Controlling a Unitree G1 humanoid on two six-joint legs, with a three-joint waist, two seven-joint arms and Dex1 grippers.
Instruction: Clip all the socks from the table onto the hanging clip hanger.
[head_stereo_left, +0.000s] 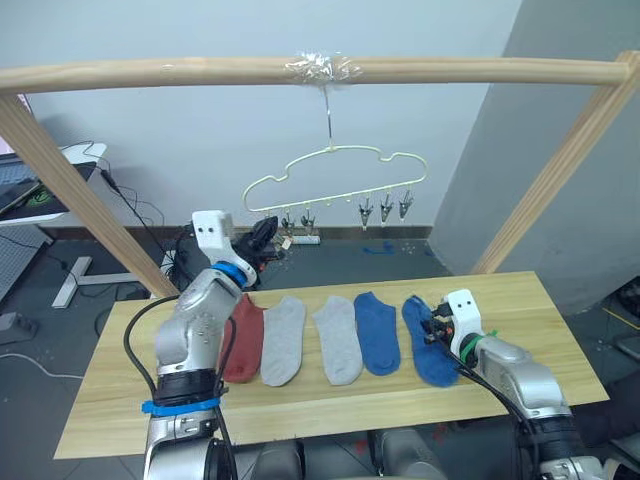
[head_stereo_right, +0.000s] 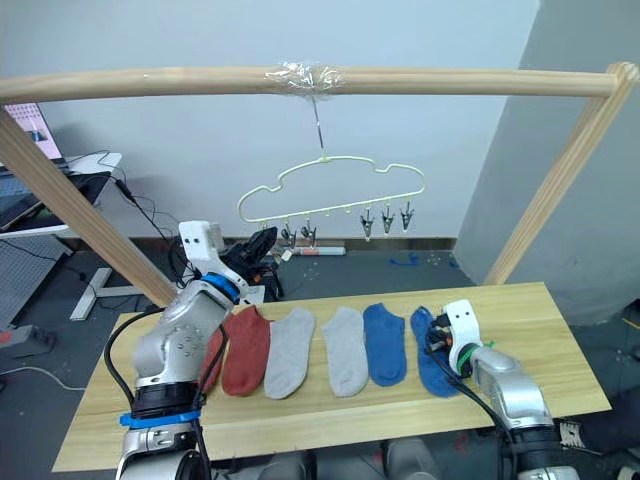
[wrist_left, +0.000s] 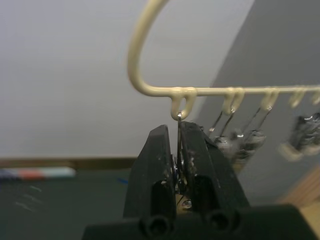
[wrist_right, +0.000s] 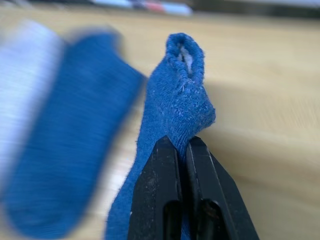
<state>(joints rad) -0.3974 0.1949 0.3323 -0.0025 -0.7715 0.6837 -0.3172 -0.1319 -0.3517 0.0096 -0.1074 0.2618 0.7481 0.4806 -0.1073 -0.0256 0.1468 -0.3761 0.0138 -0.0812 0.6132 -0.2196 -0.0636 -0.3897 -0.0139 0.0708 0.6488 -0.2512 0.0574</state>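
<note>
My left fingers pinch the clip hanger's end clip; right fingers hold 1 blue sock on the tabletop.

Thick wooden pole frame spanning overhead, clear tape wrapped at mid-bar. Beyond frame's left leg, white desk with laptop, black cables trailing beside it on dark floor.
</note>
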